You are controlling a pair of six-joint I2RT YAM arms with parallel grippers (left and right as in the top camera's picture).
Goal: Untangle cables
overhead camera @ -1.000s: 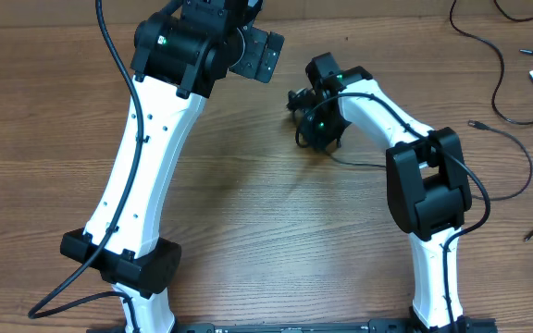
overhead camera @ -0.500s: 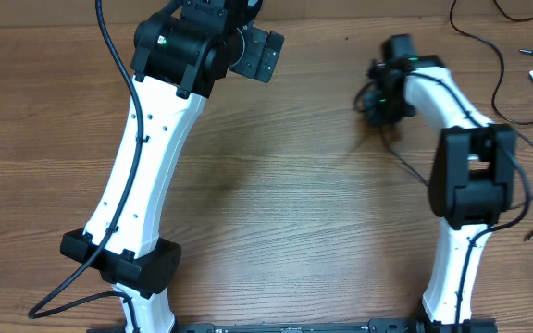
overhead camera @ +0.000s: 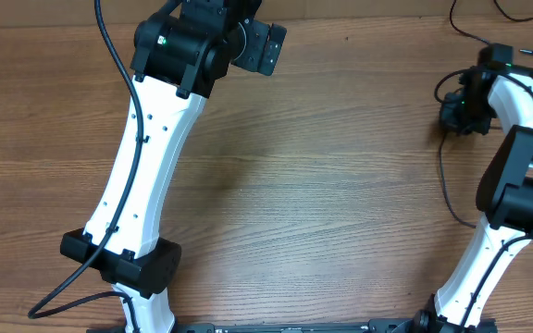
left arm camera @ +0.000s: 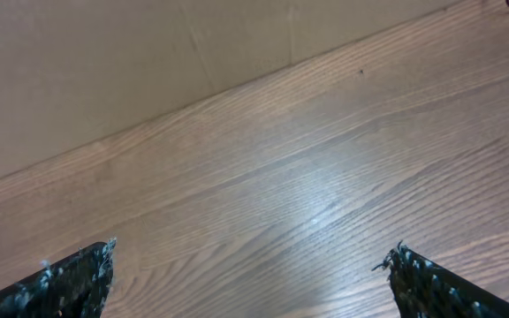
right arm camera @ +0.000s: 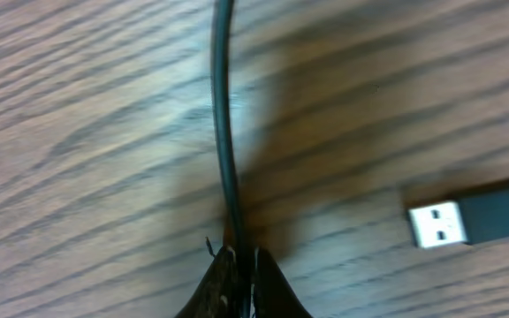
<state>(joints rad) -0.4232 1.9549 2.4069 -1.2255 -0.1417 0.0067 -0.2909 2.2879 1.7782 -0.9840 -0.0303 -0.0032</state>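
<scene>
Cable [right arm camera: 222, 132] pinched in clenched right hand [right arm camera: 241, 261], running straight ahead from its tips, left hand [left arm camera: 250, 253] spread wide, empty

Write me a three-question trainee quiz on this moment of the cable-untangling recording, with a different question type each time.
1. True or false: the left gripper is shut.
2. Multiple choice: what is the right gripper shut on?
A) a thin black cable
B) a white cloth
C) nothing
3. Short answer: in the right wrist view, does the USB plug touch the gripped cable?

Key
1. False. Its jaws stand wide open over bare wood.
2. A. The cable runs straight out from between the closed fingertips.
3. No. The plug lies apart from it, off to one side.
</scene>
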